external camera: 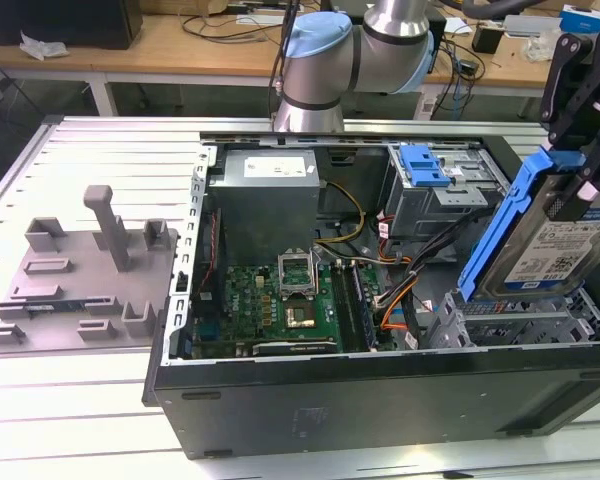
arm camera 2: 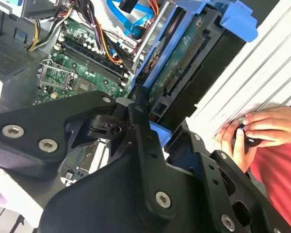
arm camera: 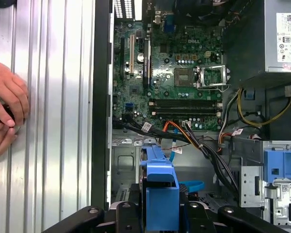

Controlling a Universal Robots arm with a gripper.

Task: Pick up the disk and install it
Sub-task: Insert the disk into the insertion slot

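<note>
The disk (external camera: 552, 252) is a silver drive with a white-and-blue label and blue rails. It hangs tilted, steeply on edge, over the metal drive cage (external camera: 525, 325) at the front of the open computer case, on the exterior view's right. My black gripper (external camera: 578, 185) is shut on it from above. The second wrist view shows the disk (arm camera 2: 184, 73) from its circuit-board side, with the gripper (arm camera 2: 150, 124) clamped on its near end. Edge-on in the first wrist view, the disk's blue rail (arm camera: 160, 187) sits between the gripper (arm camera: 160, 216) links, above the cage.
Inside the case (external camera: 380, 400) lie the green motherboard (external camera: 280, 300), the grey power supply (external camera: 268, 195), a blue latch plate (external camera: 425, 165) and cable bundles (external camera: 405, 290). A person's hands (arm camera: 5, 111) rest on the slatted table beside the case. A grey fixture (external camera: 90, 270) stands at the exterior view's left.
</note>
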